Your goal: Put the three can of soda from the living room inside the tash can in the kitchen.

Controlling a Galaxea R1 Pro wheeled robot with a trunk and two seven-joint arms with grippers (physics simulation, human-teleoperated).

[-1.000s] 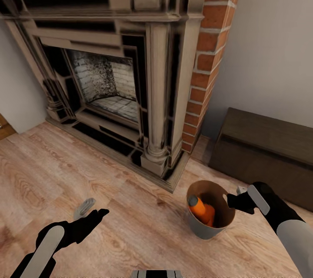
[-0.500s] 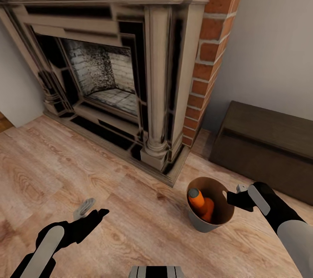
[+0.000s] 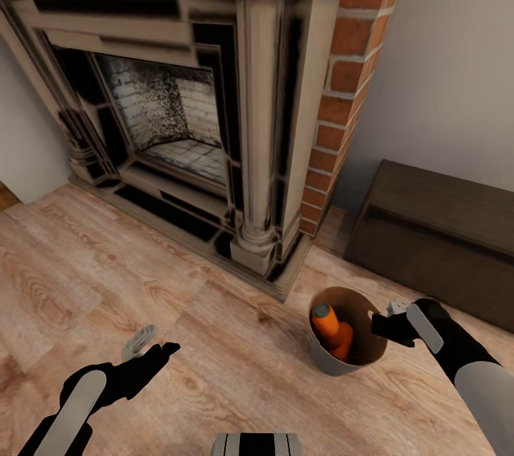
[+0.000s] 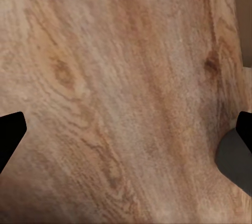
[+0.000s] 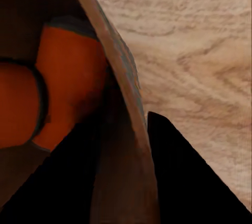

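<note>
The right hand (image 3: 390,324) sits at about four o'clock in the head view, its two fingers pinching the rim of the bin (image 3: 330,358), one finger inside the wall and one outside, as the right wrist view shows. The bin still stands on the wood floor (image 3: 235,356). Inside it lie orange cans (image 3: 330,326); two can be made out in the right wrist view (image 5: 63,87), and whether a third is underneath cannot be told.

The left hand (image 3: 146,350), at about seven o'clock, hangs over bare floor with its fingers spread wide and nothing between them.

Beyond the bin, at twelve o'clock, stands the fireplace (image 3: 193,99) with its brick side, and at three o'clock a dark low cabinet (image 3: 435,228).

Over the last second the fireplace has slid up and grown in the view while both hands keep their places, so the robot itself appears to be moving, with the bin still on the floor. That suggests the carry toward the kitchen has not begun, with the living room not yet left.
</note>
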